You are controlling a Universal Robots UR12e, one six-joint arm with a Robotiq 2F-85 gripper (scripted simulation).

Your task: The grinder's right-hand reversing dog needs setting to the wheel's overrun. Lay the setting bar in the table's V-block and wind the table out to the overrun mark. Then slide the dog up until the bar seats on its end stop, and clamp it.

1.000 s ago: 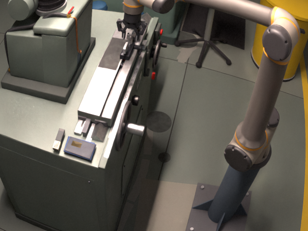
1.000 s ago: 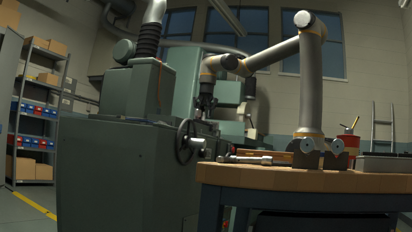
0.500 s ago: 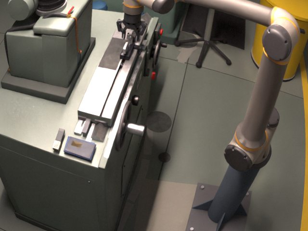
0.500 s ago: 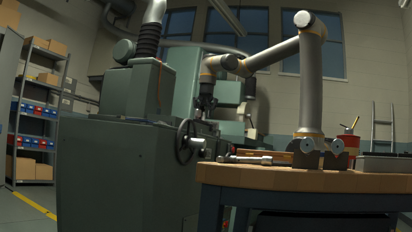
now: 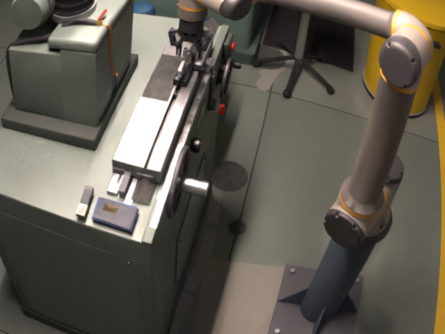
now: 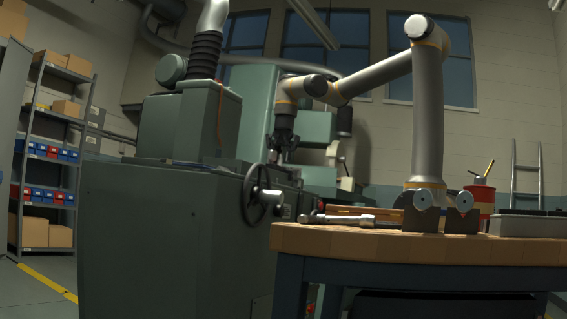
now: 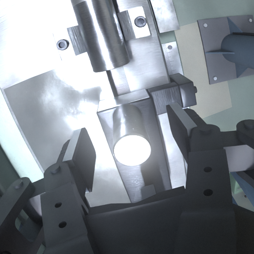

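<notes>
The setting bar (image 7: 104,38) is a steel cylinder lying in the V-block (image 7: 75,43) on the grinder table (image 5: 151,118), its near end short of the dog. The reversing dog (image 7: 132,132) sits on the table's front rail at the far end, a grey block with an upright round post (image 7: 131,148) on top and a side clamp block (image 7: 174,93). My gripper (image 7: 129,139) hangs straight over the dog with its fingers open on either side of the post, holding nothing. In the side camera the gripper (image 5: 188,46) is just above the dog (image 5: 185,70).
A blue case (image 5: 115,213) and a small block (image 5: 85,201) lie on the machine top near the table's near end. The large handwheel (image 5: 179,181) and a smaller handwheel (image 5: 227,73) stick out of the machine front. The wheel head housing (image 5: 70,61) stands to the left.
</notes>
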